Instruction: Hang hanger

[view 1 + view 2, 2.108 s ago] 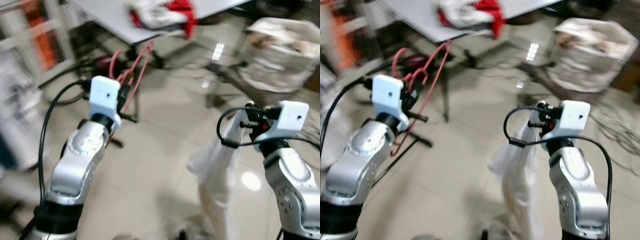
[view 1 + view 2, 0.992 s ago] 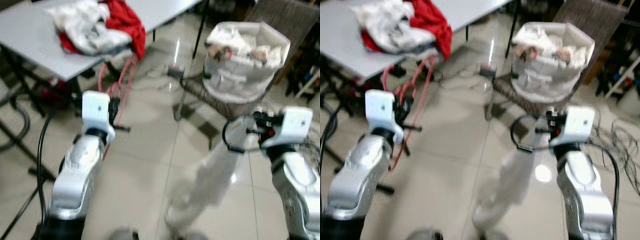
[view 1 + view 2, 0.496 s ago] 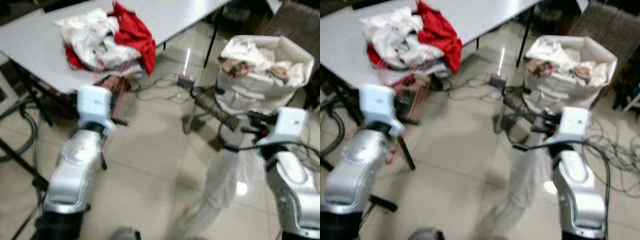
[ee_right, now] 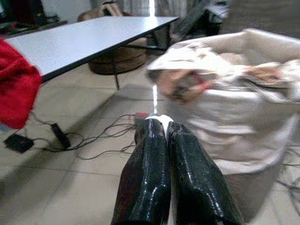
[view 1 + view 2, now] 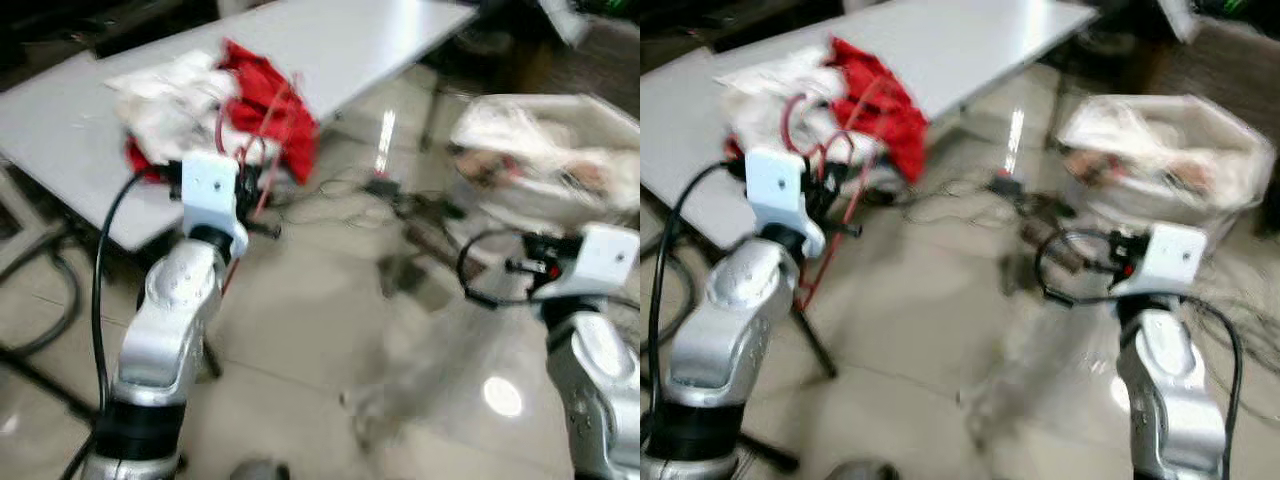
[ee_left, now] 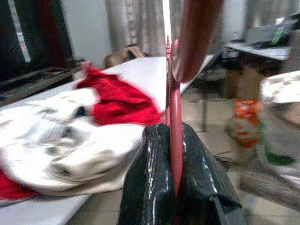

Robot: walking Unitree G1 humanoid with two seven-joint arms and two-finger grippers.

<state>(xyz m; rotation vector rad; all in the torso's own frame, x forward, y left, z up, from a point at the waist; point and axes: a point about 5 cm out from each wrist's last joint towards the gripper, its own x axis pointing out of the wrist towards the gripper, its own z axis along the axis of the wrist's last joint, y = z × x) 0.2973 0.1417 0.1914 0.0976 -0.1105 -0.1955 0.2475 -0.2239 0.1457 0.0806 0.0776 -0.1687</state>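
Observation:
Thin red hangers (image 6: 176, 117) stand upright between the fingers of my left gripper (image 6: 174, 154), which is shut on them. In the eye views the red hangers (image 5: 262, 150) rise from the left gripper (image 5: 255, 195) in front of the table's near edge. My right gripper (image 4: 163, 125) is shut on a white garment (image 4: 159, 119) pinched at its tips. In the left eye view the white garment (image 5: 425, 365) hangs blurred below the right gripper (image 5: 520, 266), down to the floor.
A grey table (image 5: 350, 40) runs across the back with a pile of red and white clothes (image 5: 225, 85) on it. A full white laundry bag (image 5: 545, 160) stands at the right. Cables (image 5: 400, 195) lie on the tiled floor between them.
The whole picture has shifted, so the camera moved; the table and clothes pile now sit lower and closer. Both grippers keep their hold. The white garment has swung.

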